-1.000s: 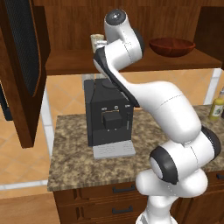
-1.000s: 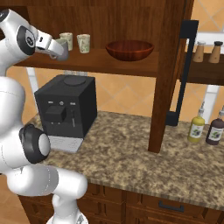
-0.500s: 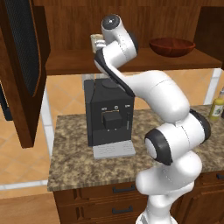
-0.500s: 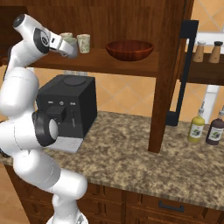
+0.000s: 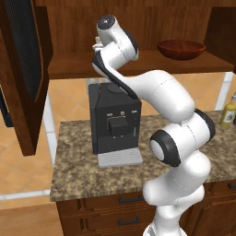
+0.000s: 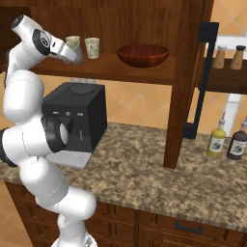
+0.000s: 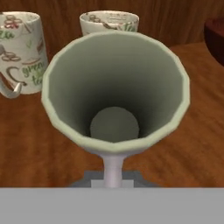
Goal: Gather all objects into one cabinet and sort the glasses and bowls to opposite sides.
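Note:
My gripper reaches onto the left of the cabinet shelf, shut on the grey glass, whose handle it holds. In the hand view the grey glass shows its open mouth close up, upright over the wooden shelf. Two cream glasses with printed marks stand just behind it, also seen as cream glasses from the right base. The dark red-brown bowl sits on the same shelf further right; from the left base view the bowl is at the shelf's right.
A black coffee machine stands on the granite counter under the shelf. The cabinet's mesh door hangs open at the left. Sauce bottles and spice jars are off to the right, past the cabinet's side wall.
The arm's elbow and lower links have swung round while the hand stays at the shelf's left with the grey glass beside the cream glasses.

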You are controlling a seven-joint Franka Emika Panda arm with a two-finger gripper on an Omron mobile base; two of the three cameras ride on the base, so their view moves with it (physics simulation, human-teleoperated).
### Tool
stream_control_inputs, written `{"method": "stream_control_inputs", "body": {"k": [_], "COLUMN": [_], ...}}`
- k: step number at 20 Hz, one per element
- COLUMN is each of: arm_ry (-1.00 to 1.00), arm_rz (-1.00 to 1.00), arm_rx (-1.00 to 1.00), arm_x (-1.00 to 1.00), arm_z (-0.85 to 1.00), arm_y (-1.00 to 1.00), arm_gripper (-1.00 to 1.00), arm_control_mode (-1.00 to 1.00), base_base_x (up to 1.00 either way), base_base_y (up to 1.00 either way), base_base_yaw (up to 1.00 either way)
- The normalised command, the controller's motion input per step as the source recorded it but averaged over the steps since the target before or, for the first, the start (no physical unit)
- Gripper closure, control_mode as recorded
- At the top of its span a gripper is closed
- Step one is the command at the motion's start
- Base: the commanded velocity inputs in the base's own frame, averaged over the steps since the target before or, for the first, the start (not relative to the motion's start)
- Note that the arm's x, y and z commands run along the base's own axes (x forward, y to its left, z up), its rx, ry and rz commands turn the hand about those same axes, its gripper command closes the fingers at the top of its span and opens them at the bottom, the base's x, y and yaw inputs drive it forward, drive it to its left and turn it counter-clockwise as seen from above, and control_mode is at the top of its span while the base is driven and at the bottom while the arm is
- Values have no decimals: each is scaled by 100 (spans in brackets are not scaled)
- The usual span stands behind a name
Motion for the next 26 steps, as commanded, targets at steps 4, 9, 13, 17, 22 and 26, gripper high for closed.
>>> {"method": "stream_control_inputs", "body": {"k": [4, 9, 13, 17, 22, 26], "arm_ry": [0, -1, -2, -2, 31, 5], "arm_rz": [0, 0, 3, 3, 0, 0], "arm_rx": [2, 17, 29, 21, -16, -3], "arm_x": [0, -1, -5, -11, 0, -1], "arm_z": [0, 23, 49, 20, -55, -6], "arm_y": [0, 0, 0, 0, 0, 0], "arm_gripper": [100, 100, 100, 100, 100, 100], "arm_control_mode": [-100, -100, -100, -100, -100, -100], "base_base_x": [0, 0, 0, 0, 0, 0], "base_base_y": [0, 0, 0, 0, 0, 0], "base_base_yaw": [0, 0, 0, 0, 0, 0]}}
